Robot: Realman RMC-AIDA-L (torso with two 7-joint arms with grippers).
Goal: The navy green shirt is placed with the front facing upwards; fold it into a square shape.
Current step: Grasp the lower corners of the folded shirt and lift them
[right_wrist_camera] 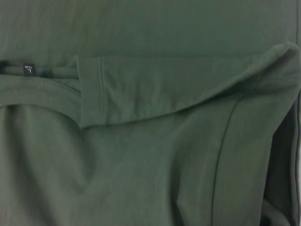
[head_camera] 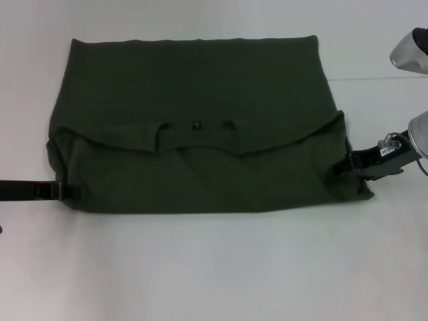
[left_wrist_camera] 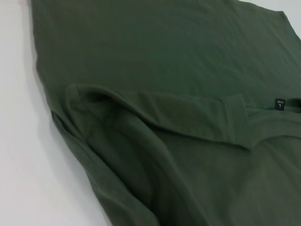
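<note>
Fingers of left gripper pinching shirt edge, right gripper open at the other edge; soft, rectangular fold.

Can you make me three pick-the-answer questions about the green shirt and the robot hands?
1. Where is the left gripper?
A. at the shirt's left edge
B. on the collar
C. high above the table

2. What colour is the navy green shirt?
A. red
B. dark olive green
C. yellow

3. How does the shirt lie?
A. rolled into a ball
B. hanging off the table
C. folded over itself, collar near the middle

Answers:
1 A, the head view shows it low at the left edge, as the right gripper is at the right edge.
2 B, every view shows dark green cloth.
3 C, the collar and small label sit mid-shirt on the white table.
</note>
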